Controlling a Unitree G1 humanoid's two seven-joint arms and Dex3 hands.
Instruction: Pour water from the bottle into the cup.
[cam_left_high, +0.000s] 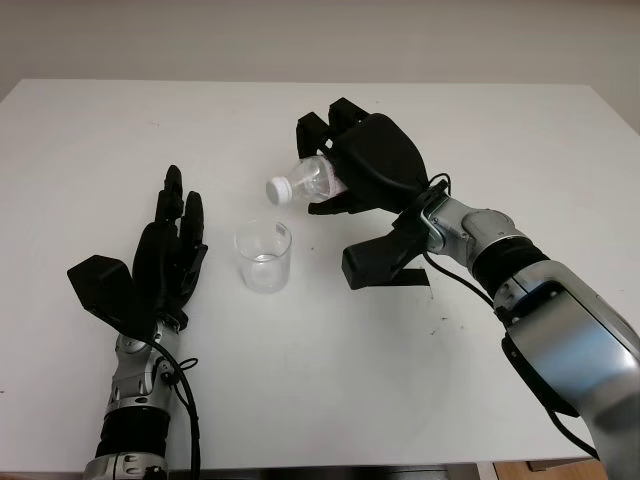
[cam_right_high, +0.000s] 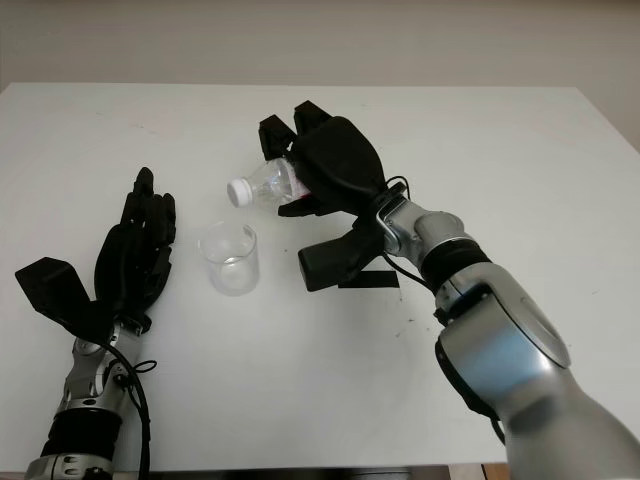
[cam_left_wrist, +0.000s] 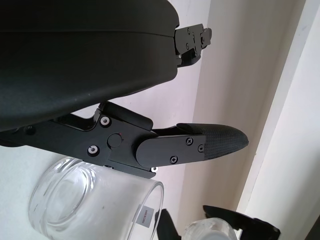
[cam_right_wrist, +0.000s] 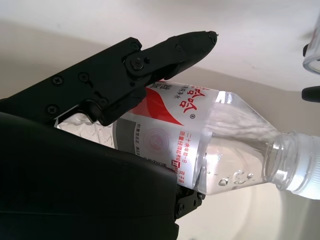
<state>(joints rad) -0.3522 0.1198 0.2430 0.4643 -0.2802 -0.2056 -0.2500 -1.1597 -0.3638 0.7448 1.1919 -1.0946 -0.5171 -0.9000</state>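
A clear plastic cup (cam_left_high: 264, 257) stands upright on the white table (cam_left_high: 320, 380), a little left of centre. My right hand (cam_left_high: 365, 160) is shut on a small clear water bottle (cam_left_high: 305, 181) with a red-and-white label (cam_right_wrist: 165, 125). The bottle is held above the table, tilted over, with its white cap (cam_left_high: 278, 189) pointing left and hanging just above and to the right of the cup's rim. A little water shows inside the bottle near its neck (cam_right_wrist: 235, 175). My left hand (cam_left_high: 170, 250) is open and sits just left of the cup (cam_left_wrist: 95, 200), apart from it.
A black tape mark (cam_left_high: 408, 277) lies on the table under my right wrist. The table's far edge (cam_left_high: 320, 84) meets a pale wall.
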